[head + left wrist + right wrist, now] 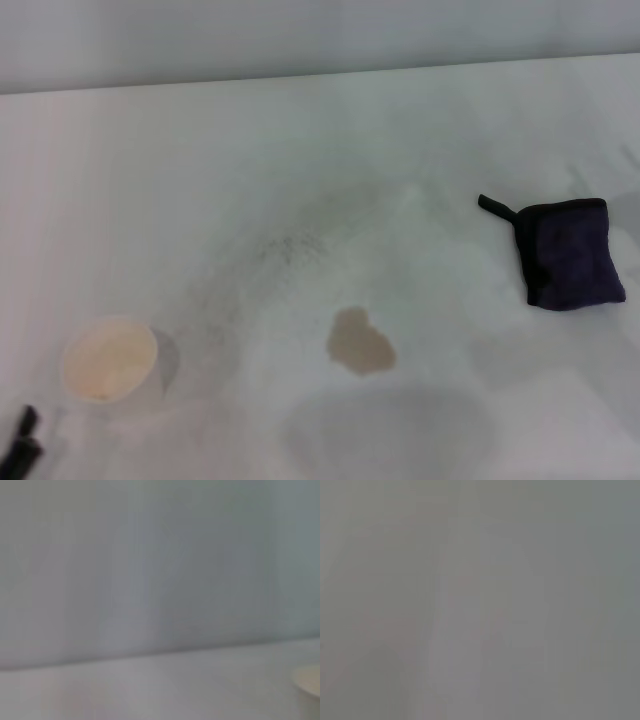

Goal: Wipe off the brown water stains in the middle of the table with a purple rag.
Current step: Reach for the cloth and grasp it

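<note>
The white table [300, 150] filled nearly the whole head view, its far edge meeting a pale wall along the top. A single tan-brown stain [359, 343], roundish with a ragged edge, lay on the bare surface a little toward five o'clock from the middle of the view. Faint grey smears and specks arced across the tabletop from about eleven o'clock of the stain toward its twelve o'clock.

The purple rag [571, 252] lay flat on the table at about two o'clock from the stain and well apart from it, near the right edge of the view. It was folded into a rough square, with a short black tab [496, 206] sticking out of its corner toward ten o'clock.

A paper cup [111, 359] stood upright at nine o'clock from the stain, well apart from it, its mouth open upward and its inside pale cream.

The left gripper [20, 446] showed only as a dark tip at the seven o'clock corner of the head view, near the cup but not touching it; whether it was clenched or released could not be told. The left wrist view showed only the wall, the table edge and a sliver of the cup's rim [309, 680].

The right gripper appeared in no view, and its wrist view showed only plain grey.
</note>
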Action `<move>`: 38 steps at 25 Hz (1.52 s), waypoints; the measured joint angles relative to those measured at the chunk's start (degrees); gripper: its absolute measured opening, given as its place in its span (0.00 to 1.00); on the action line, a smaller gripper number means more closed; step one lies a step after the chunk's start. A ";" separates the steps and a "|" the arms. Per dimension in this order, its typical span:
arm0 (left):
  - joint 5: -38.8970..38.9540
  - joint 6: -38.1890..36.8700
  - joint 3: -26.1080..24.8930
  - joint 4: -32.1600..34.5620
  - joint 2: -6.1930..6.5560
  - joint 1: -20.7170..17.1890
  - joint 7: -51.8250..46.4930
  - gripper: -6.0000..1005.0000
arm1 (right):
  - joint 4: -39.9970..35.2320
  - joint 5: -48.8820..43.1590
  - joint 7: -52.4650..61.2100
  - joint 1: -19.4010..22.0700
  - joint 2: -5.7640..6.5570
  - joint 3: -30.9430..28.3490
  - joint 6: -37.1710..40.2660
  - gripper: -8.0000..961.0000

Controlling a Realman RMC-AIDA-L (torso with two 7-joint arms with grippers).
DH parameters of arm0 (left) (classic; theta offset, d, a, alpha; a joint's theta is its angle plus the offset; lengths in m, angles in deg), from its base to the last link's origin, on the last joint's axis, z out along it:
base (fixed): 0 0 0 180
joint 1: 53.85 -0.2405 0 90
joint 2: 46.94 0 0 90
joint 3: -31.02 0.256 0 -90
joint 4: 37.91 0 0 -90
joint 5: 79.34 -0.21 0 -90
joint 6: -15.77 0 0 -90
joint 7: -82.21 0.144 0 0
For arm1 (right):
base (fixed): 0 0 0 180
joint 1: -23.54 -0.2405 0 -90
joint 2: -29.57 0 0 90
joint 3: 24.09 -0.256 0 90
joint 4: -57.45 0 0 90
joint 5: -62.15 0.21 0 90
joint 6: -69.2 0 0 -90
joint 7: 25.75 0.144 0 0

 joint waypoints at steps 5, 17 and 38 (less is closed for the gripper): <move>7.23 -3.66 -0.03 0.95 0.55 0.92 -0.23 0.89 | 3.31 1.68 0.42 -0.16 -0.03 -0.15 0.37 0.88; 12.89 -3.66 -0.26 12.22 1.27 5.91 -9.80 0.89 | 4.46 1.13 28.21 -1.66 0.04 -2.01 4.19 0.88; 12.96 -3.10 -0.27 17.71 1.44 10.26 -10.08 0.89 | -68.72 -74.02 126.00 -6.89 1.05 23.49 14.10 0.79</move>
